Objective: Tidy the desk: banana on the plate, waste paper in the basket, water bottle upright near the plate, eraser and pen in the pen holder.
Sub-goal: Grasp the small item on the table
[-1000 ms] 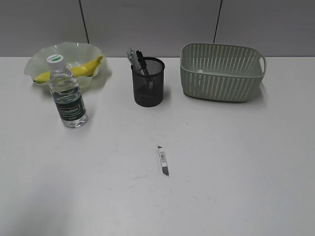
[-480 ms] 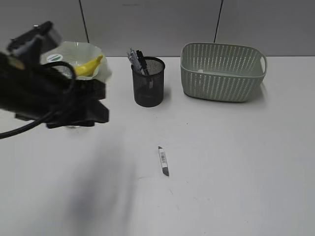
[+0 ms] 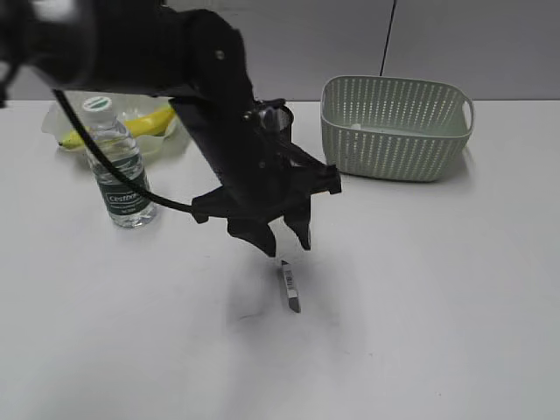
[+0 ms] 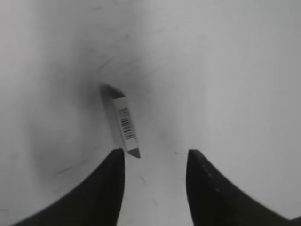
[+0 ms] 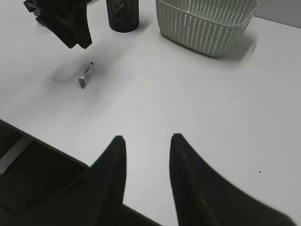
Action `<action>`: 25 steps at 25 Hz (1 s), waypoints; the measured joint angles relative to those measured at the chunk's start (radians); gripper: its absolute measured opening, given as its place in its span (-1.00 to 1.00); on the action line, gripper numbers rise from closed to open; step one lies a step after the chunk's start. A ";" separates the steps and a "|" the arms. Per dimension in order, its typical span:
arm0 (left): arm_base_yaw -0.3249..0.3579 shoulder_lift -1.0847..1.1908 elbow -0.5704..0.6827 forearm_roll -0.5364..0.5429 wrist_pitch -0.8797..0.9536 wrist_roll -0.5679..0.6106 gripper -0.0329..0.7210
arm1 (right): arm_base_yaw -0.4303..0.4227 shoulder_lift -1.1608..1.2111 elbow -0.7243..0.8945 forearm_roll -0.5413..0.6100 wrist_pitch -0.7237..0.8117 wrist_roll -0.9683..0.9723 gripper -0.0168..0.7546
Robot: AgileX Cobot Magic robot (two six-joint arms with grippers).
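The eraser (image 3: 290, 287), a small grey bar with a barcode sleeve, lies flat mid-desk. My left gripper (image 3: 284, 242) hangs open just above its far end. In the left wrist view the eraser (image 4: 121, 120) lies ahead of the open left gripper (image 4: 155, 153), its near tip beside the left finger. The banana (image 3: 154, 122) lies in the plate (image 3: 52, 118). The water bottle (image 3: 119, 171) stands upright in front of it. The left arm hides most of the pen holder (image 3: 282, 115); pen and waste paper are hidden. My right gripper (image 5: 148, 137) is open and empty at the desk's front edge.
The sage green basket (image 3: 395, 128) stands at the back right of the white desk (image 3: 437, 289). In the right wrist view the basket (image 5: 207, 21), pen holder (image 5: 123, 14) and eraser (image 5: 86, 75) lie ahead, and the desk's front edge runs across the lower left.
The left arm came into view from the left and swung to the middle, stopping over the eraser with its jaws wider. The bottle shows again. The eraser has not moved.
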 joint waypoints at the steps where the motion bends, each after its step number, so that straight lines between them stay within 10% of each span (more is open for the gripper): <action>1: -0.010 0.042 -0.050 0.040 0.049 -0.034 -0.03 | 0.000 0.000 0.000 0.000 0.000 0.000 -0.27; 16: -0.053 0.354 -0.354 0.202 0.292 -0.177 0.13 | 0.000 0.000 0.000 0.000 0.000 0.000 -0.27; 22: -0.052 0.359 -0.357 0.228 0.320 -0.182 -0.70 | 0.000 0.000 0.000 0.000 0.000 0.000 -0.27; 25: -0.052 0.359 -0.368 0.218 0.326 -0.180 -0.70 | 0.000 0.000 0.000 0.000 0.000 0.000 -0.27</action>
